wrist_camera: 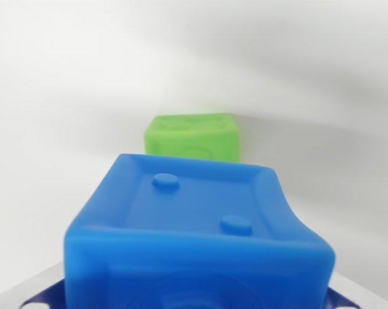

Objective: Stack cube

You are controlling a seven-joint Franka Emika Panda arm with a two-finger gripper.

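A big blue cube (pixel 194 225) fills the lower half of the wrist view, very close to the camera, with two round studs on its upper face. My gripper (pixel 197 295) is shut on it. Only grey and dark blue finger parts (pixel 33 293) show at the bottom corners, one on each side of the cube. Its right side looks pressed inward. A smaller green cube (pixel 193 136) rests on the white surface straight beyond the blue one, and the blue cube's far edge covers its lower part. I cannot tell how high the blue cube is above the surface.
A plain white surface (pixel 65 96) runs all around both cubes, with a soft shadow band (pixel 323 135) to the right of the green cube. Nothing else is in view.
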